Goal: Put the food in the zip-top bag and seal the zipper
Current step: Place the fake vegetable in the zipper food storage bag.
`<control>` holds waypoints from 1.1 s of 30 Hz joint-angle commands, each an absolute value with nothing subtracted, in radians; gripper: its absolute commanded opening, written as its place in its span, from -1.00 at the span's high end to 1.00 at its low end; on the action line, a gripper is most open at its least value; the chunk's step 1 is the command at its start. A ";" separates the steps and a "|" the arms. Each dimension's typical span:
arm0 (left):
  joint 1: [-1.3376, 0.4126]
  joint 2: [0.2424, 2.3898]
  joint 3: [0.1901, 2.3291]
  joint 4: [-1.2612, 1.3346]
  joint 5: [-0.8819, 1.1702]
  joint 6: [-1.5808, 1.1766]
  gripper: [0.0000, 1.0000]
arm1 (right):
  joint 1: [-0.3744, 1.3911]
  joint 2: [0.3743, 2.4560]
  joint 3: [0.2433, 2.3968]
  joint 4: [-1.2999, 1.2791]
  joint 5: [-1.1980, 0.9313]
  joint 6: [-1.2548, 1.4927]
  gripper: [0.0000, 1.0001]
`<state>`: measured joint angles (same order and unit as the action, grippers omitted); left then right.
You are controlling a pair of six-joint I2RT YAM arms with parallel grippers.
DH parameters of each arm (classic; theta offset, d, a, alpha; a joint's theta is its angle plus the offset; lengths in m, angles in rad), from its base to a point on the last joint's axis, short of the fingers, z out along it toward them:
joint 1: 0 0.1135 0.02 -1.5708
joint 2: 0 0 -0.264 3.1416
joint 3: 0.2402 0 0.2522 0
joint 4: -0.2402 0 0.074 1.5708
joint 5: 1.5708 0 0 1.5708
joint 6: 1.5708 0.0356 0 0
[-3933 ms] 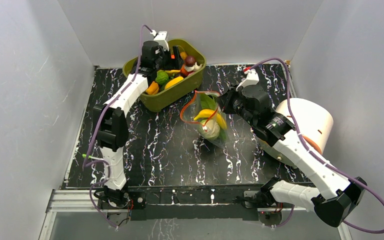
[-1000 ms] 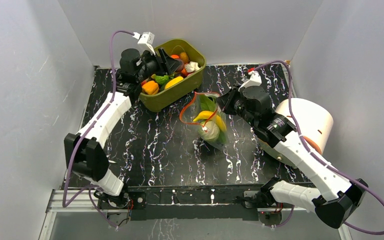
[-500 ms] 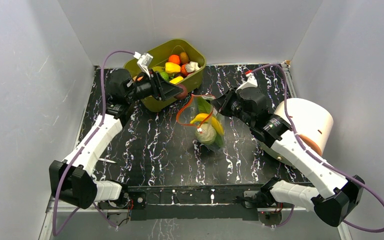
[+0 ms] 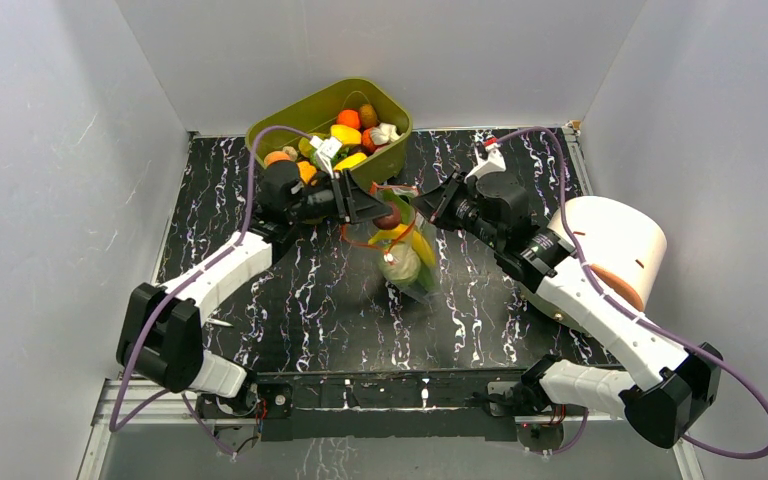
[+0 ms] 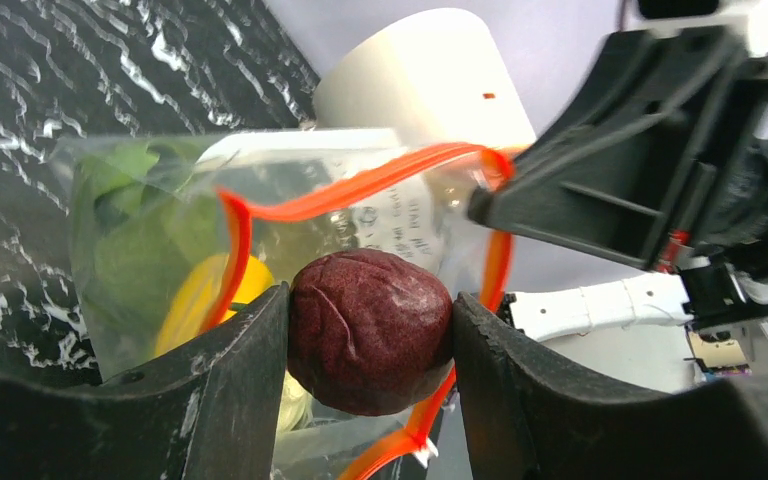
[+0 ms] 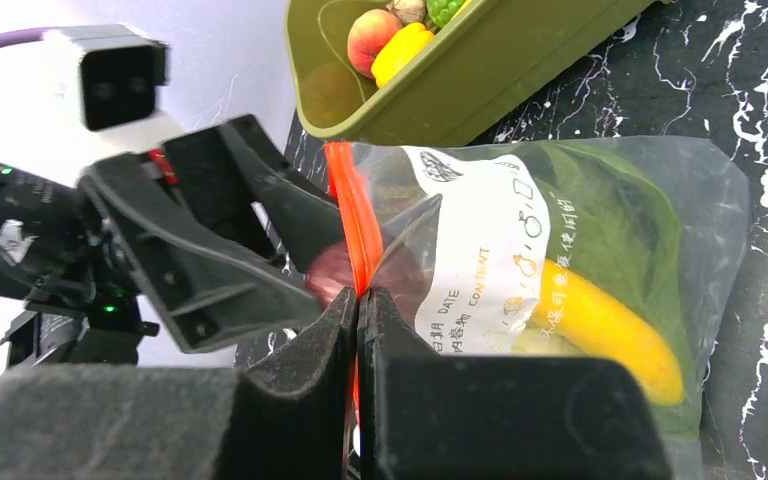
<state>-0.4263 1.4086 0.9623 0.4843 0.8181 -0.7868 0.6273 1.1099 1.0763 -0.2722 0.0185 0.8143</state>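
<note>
Black marbled counter (image 4: pixel 310 290) carries the clear bag (image 6: pixel 560 230) near its middle, toward the far edge and just in front of the green tub (image 6: pixel 480 90). The right hand (image 6: pixel 358 330) is closed on the red strip (image 5: pixel 360 190) at the bag's mouth, holding it up and open. The left hand (image 4: pixel 385 212) grips a purple ball (image 5: pixel 370 330) right at that mouth, seemingly not yet inside. A banana (image 6: pixel 600 330) and a green leaf (image 6: pixel 620 210) already lie in the bag.

Several things could go wrong, as I judge it. Released here, the ball may strike the strip's lip and roll onto the counter. Pushing deeper could drag the strip out of the one-sided pinch and collapse the opening. The two hands sit close enough to knock together.
</note>
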 commanded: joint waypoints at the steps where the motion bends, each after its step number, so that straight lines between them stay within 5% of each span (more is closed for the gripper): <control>1: -0.489 1.412 0.997 0.397 0.729 -0.700 0.28 | 0.624 1.082 1.070 -0.134 -0.013 0.827 1.00; 16: -0.565 1.432 1.036 0.365 0.597 -0.690 0.02 | 0.626 1.045 1.035 -0.116 -0.016 0.833 1.00; 21: -0.567 1.466 1.015 0.455 0.616 -0.724 -0.16 | 0.626 1.049 1.039 -0.131 0.014 0.811 1.00; 28: -0.566 1.507 1.081 0.376 0.606 -0.682 -0.71 | 0.625 1.057 1.036 -0.151 0.016 0.798 1.00; 33: -0.567 1.515 1.138 0.319 0.588 -0.640 -0.82 | 0.626 1.035 1.023 -0.165 0.047 0.783 1.00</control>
<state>-0.5625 1.5311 1.0554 0.3565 0.6033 -0.6956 0.6273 1.0805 1.0168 -0.2367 0.0132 0.8055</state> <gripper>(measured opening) 0.896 0.010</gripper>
